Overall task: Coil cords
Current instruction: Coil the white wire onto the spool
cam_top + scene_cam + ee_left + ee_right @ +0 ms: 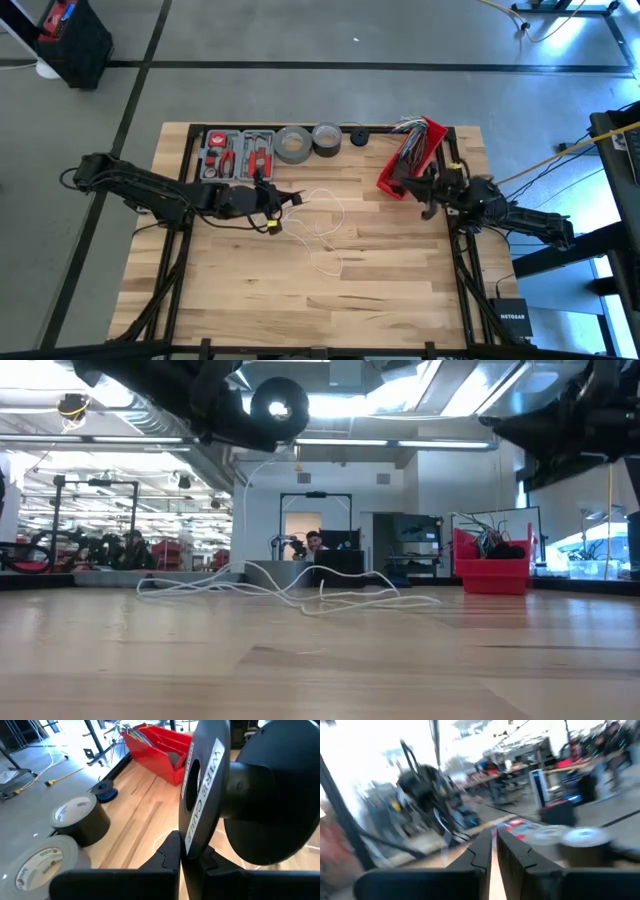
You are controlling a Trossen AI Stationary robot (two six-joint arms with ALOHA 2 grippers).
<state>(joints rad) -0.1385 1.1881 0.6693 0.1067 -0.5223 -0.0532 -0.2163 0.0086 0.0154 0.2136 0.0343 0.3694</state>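
Observation:
The cords are one thin white cable [322,228] lying in loose loops on the middle of the wooden table, also seen in the low view [290,588]. One strand rises to a small black spool [278,407] labelled "WIRE CABLE" [235,795]. My left gripper [272,205] is shut on that spool, held above the table left of the loops. My right gripper [428,205] hovers at the right edge beside the red bin. Its fingers [493,840] are shut with nothing between them. My left gripper pinches the rim of the spool's labelled flange [192,847] between its two fingers. The fingers come nearly level from the table's left, tipped slightly down. The spool is lifted clear of the table, its flanges on edge, and the cable hangs slack below it [262,470].
Along the far edge stand a grey tool tray [238,152], two tape rolls [293,143] [326,138] and a small black round piece [360,137]. A red bin [410,160] with wires sits at the far right. The near half of the table [300,300] is bare wood.

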